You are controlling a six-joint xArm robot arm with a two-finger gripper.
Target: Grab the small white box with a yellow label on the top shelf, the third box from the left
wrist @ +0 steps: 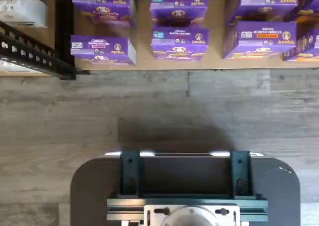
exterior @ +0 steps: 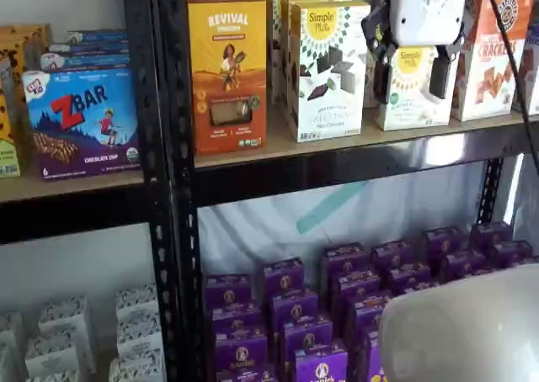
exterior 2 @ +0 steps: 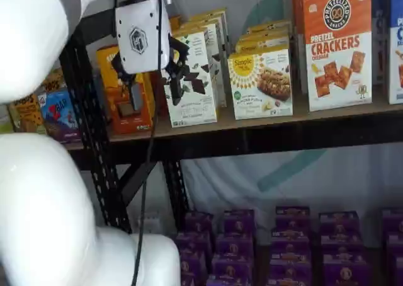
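Note:
The small white box (exterior: 410,92) with a yellow sunburst label stands on the top shelf (exterior: 278,149), between a tall white carton and an orange-and-white cracker carton; it also shows in a shelf view (exterior 2: 261,84). My gripper (exterior: 410,77) hangs in front of the shelf at the height of the boxes, its white body above two black fingers. A gap plainly shows between the fingers and nothing is in them. In a shelf view the gripper (exterior 2: 155,91) stands clear of the shelf front (exterior 2: 283,135). The wrist view shows the fingers but not the box.
A tall white carton with chocolate squares (exterior: 327,71) and an orange Revival box (exterior: 227,75) stand left of the task box, a Pretzel Crackers carton (exterior 2: 337,46) right of it. Purple Annie's boxes (wrist: 179,37) fill the board below. Black uprights (exterior: 168,188) frame the bay.

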